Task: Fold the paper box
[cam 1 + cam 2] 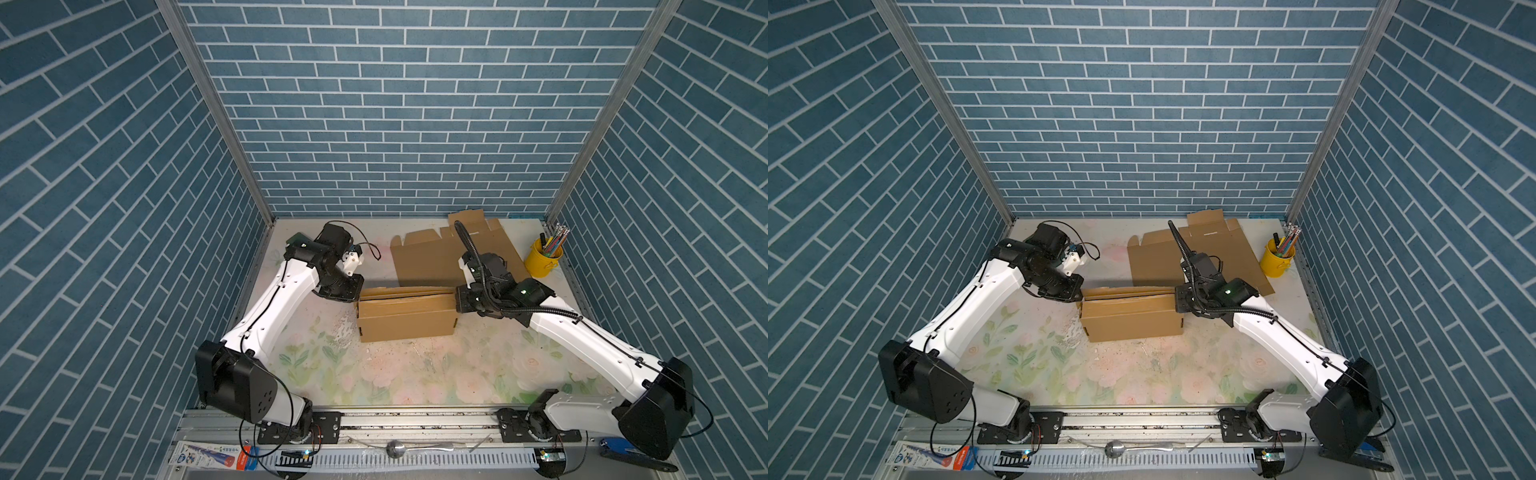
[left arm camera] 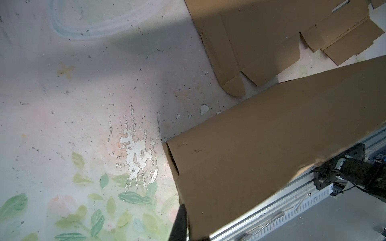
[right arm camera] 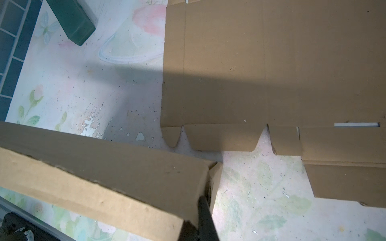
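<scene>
The paper box (image 1: 405, 318) sits in the middle of the desk (image 1: 415, 374). It is already an oblong, but its top is not yet closed, with its long near face towards the rail and its layered top edges running along the far side.

The left tool (image 1: 353, 293) is at the box's far left corner and the right tool (image 1: 459, 301) at its far right end, so the box is braced from both ends. In each wrist view a dark finger (image 2: 180, 221) (image 3: 205, 217) lies tight against the end cardboard. Both tools look closed, thinly pinching the end walls, probably to keep the folded panels from springing apart while the lid settles.

Flat cardboard blanks (image 1: 440, 257) lie just behind the box, and a yellow pencil cup (image 1: 540, 259) stands to their right.
</scene>
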